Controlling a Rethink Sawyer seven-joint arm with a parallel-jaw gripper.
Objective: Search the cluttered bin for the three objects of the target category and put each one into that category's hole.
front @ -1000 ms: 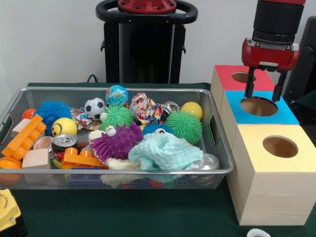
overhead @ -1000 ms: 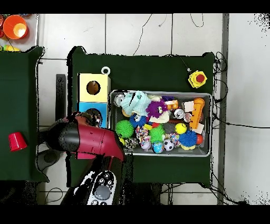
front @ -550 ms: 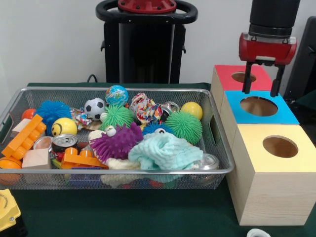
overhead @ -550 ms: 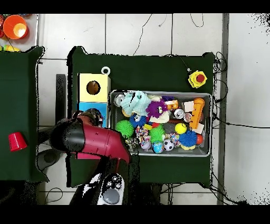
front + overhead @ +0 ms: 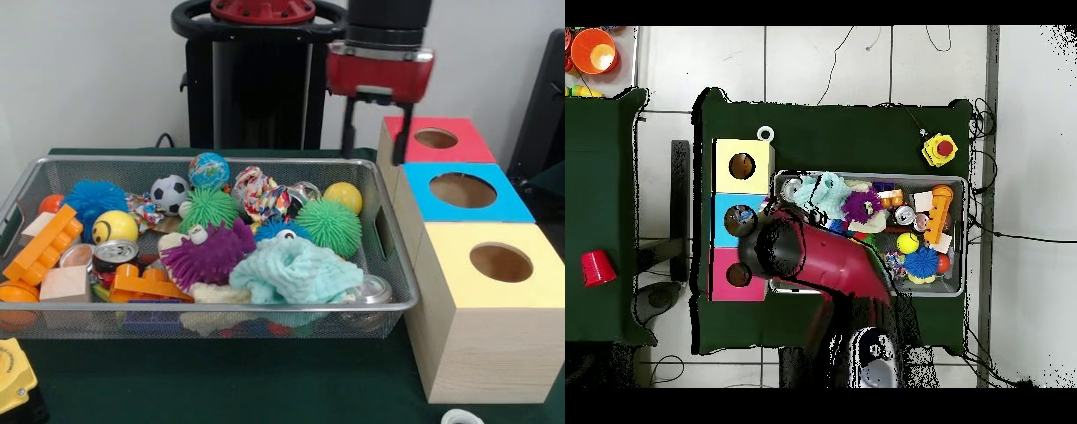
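The gripper (image 5: 376,140) hangs above the far right corner of the wire bin (image 5: 212,322), its two dark fingers (image 5: 348,131) spread wide with nothing between them; from overhead the red and black arm (image 5: 827,262) covers that end of the bin and hides the gripper itself. Beside the bin stands a row of three wooden boxes, each with a round hole: the red box (image 5: 459,141) farthest back, the blue box (image 5: 516,201) in the middle, the yellow box (image 5: 530,291) nearest. Which category is wanted cannot be read from either view, so the three target pieces cannot be picked out. In the bin lie a green spiky ball (image 5: 328,225), a purple spiky toy (image 5: 208,254), a pale turquoise cloth (image 5: 296,269) that covers what is under it, a yellow ball (image 5: 343,195), a small football (image 5: 168,193), a globe ball (image 5: 208,168), cans (image 5: 115,253) and orange blocks (image 5: 41,243). The lowest layer shows only through the mesh and is hard to make out. A yellow device (image 5: 13,375) on the green worktop (image 5: 229,380) is cut off at the corner.
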